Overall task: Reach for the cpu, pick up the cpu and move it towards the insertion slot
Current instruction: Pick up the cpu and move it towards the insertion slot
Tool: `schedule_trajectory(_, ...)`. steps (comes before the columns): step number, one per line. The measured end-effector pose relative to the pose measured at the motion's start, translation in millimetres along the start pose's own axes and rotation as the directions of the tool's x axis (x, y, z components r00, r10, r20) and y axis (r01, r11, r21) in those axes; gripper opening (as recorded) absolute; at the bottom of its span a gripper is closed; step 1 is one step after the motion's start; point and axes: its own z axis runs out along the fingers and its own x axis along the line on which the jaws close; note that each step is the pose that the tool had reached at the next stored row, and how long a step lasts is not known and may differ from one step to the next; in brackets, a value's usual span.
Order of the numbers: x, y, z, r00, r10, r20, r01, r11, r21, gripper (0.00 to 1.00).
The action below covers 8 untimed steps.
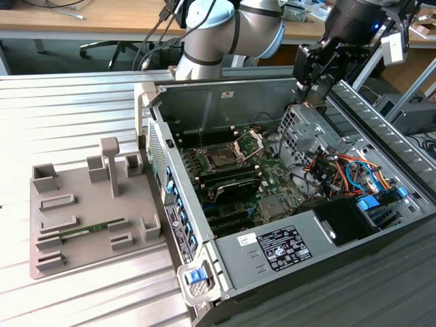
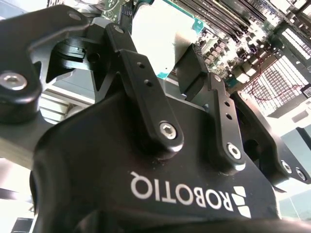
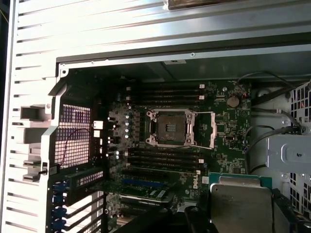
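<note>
Silvery-white and square, the cpu (image 3: 241,206) sits pinched between the end effector's black fingers (image 2: 194,65); in the second wrist view its pale face (image 2: 163,36) shows between the two fingers, and I read the end effector (image 2: 167,58) as pressed onto the chip. In the exterior view I see the end effector (image 1: 315,95) hanging above the far edge of the open computer case (image 1: 225,269), toward the exterior view's right. The insertion slot (image 3: 171,128), a dark socket in a silvery frame with its hinged bracket (image 3: 204,130) swung aside, lies on the green motherboard (image 3: 228,141), apart from the held chip; I also find it in the exterior view (image 1: 223,160). A grey plastic tray (image 1: 51,231) carrying a green memory stick (image 1: 92,230) rests on the ribbed metal counter (image 1: 68,116) beside the case.
</note>
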Motion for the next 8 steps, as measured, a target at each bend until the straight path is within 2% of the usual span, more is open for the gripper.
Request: schedule_trajectory(8, -7.8, -0.3, 0.5, 1.0, 0.0, 0.0, 0.0, 1.0, 0.0008, 0.55)
